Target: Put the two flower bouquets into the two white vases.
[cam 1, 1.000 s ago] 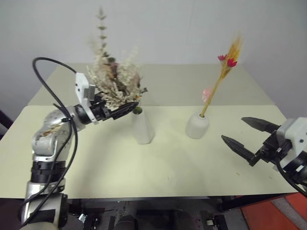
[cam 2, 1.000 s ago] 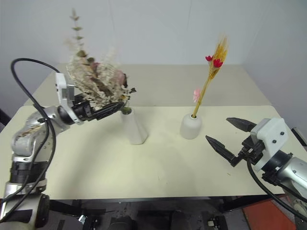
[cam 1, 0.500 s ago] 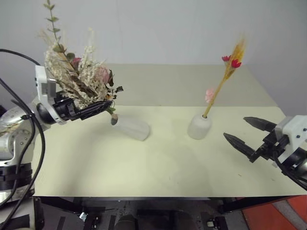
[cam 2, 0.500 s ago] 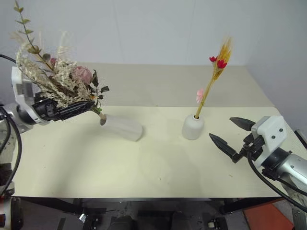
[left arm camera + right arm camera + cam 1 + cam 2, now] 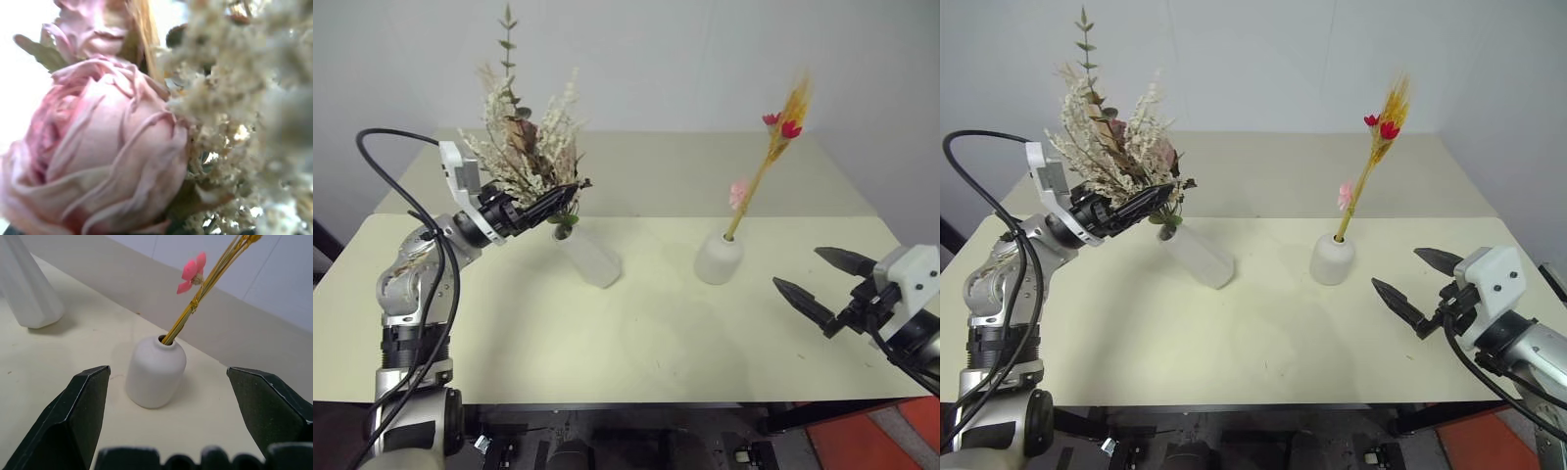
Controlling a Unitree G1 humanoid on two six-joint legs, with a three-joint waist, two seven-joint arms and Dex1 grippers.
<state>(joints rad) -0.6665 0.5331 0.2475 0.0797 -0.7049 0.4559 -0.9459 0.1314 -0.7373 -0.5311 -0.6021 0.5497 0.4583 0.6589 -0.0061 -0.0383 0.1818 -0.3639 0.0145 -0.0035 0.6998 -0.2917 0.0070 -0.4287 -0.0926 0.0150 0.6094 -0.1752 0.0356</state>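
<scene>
Left hand (image 5: 560, 200) gripping bushy bouquet (image 5: 524, 147) over tilted tall vase (image 5: 590, 257), right hand (image 5: 822, 279) wide open, empty.

**Matt ceramic, dry petals, dull plastic**

Both vases look like matt white ceramic: the squat vase (image 5: 155, 373) smooth, the tall vase (image 5: 588, 257) faintly faceted. The bushy bouquet (image 5: 1116, 157) is dried and rough, its rose (image 5: 98, 156) papery and wrinkled, its cream sprigs crumbly. At its three o'clock, the grass spray (image 5: 773, 147) looks straw-like. The table (image 5: 646, 343) is smooth matt cream. The right gripper (image 5: 186, 416) has dull black plastic fingers.
</scene>
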